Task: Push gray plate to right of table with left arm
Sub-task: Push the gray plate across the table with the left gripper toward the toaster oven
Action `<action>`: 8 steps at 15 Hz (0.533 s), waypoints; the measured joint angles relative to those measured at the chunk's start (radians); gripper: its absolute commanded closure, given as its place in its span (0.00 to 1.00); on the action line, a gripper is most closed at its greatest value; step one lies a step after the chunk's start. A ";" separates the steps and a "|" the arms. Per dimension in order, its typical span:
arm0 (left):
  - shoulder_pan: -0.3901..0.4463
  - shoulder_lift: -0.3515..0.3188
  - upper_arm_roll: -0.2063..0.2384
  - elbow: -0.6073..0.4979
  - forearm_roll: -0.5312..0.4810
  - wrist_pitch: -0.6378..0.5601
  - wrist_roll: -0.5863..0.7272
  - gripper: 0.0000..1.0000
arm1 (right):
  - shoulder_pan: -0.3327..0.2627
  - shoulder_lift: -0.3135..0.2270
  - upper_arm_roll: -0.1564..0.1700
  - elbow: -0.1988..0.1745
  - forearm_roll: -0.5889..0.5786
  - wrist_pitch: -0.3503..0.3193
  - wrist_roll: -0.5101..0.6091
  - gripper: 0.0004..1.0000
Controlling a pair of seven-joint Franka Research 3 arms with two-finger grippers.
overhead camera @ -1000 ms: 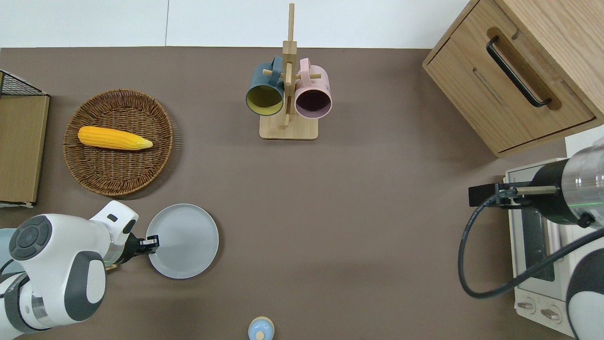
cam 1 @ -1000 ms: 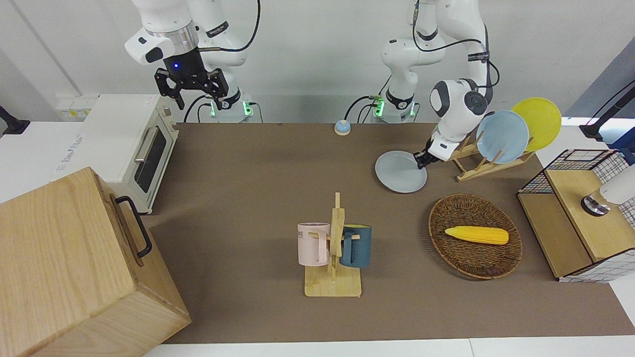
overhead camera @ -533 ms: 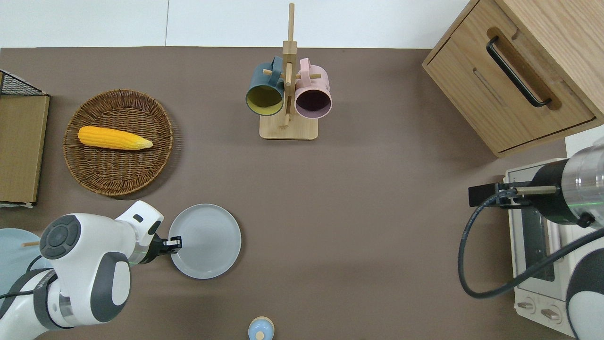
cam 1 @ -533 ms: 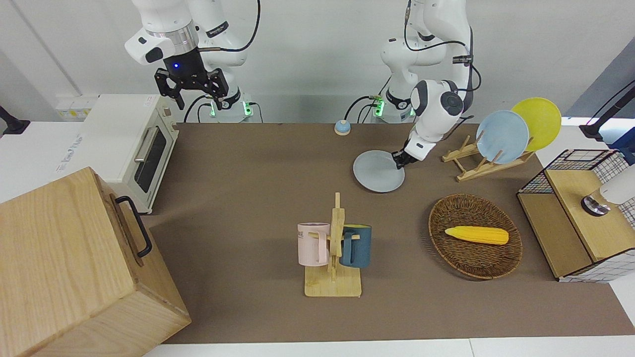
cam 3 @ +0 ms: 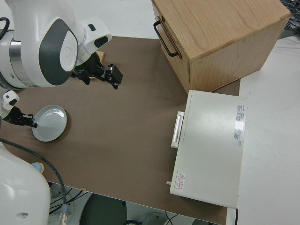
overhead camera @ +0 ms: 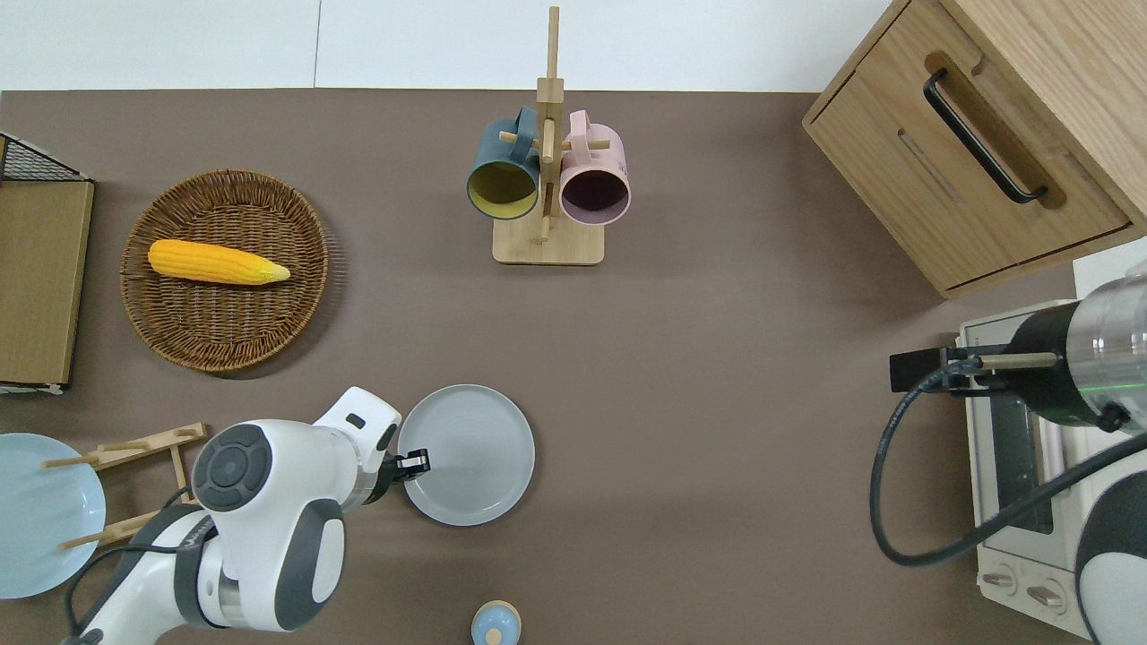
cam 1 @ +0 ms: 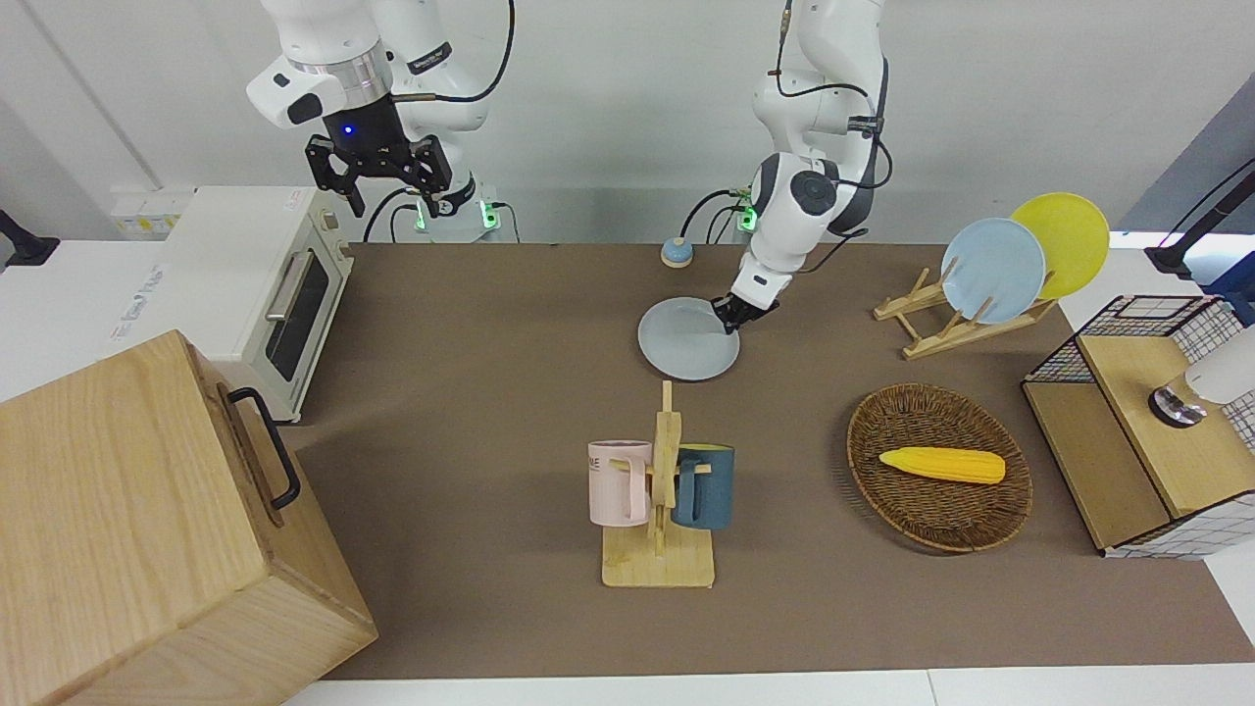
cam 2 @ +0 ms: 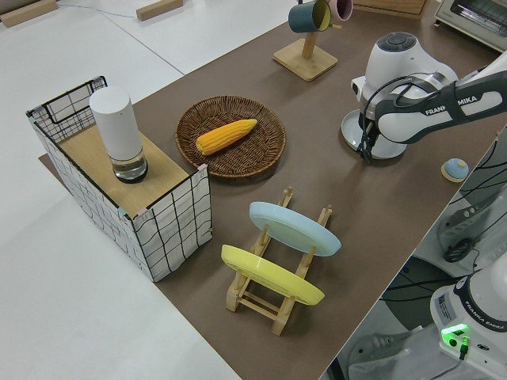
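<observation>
The gray plate point(overhead camera: 467, 454) lies flat on the brown surface point(overhead camera: 717, 403), roughly at the middle of its length and in the half nearer to the robots. In the overhead view, taking the plate as the clock's centre, the wooden mug rack point(overhead camera: 547, 179) with its dark blue mug point(overhead camera: 502, 175) and pink mug point(overhead camera: 594, 179) stands at about 12 o'clock, farther from the robots and well apart. The wicker basket point(overhead camera: 309, 296) holding the corn cob point(overhead camera: 218, 262) is at about 10 o'clock, toward the left arm's end. The wooden plate rack point(overhead camera: 105, 458) with the light-blue plate point(overhead camera: 40, 515) is at 9 o'clock, and a small blue bell point(overhead camera: 495, 623) sits at about 6 o'clock, nearer to the robots.

The left arm point(overhead camera: 269, 520) reaches low over the surface, and its pincer point(overhead camera: 414, 463) meets the plate at the rim's 9 o'clock edge, the black tip resting just over the rim. Its fingers are clenched on the rim.

The white toaster oven point(cam 1: 265, 294) and the wooden cabinet point(cam 1: 147, 529) with its black handle occupy the right arm's end. The right arm point(cam 1: 333, 69) is parked, and its pincer point(cam 1: 377, 186) hangs with the fingers apart, grasping nothing.
</observation>
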 measured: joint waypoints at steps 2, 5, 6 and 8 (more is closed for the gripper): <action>-0.054 0.009 0.000 0.005 -0.009 0.022 -0.049 1.00 | 0.000 0.000 0.000 0.000 0.000 0.000 0.000 0.00; -0.131 0.037 0.000 0.031 -0.041 0.043 -0.105 1.00 | 0.000 0.000 0.000 0.000 0.000 0.000 0.000 0.00; -0.154 0.049 0.003 0.043 -0.049 0.048 -0.116 1.00 | 0.000 0.000 0.000 0.000 0.000 0.000 0.000 0.00; -0.198 0.075 0.010 0.070 -0.074 0.059 -0.134 1.00 | 0.000 0.000 0.000 0.000 0.000 0.000 0.000 0.00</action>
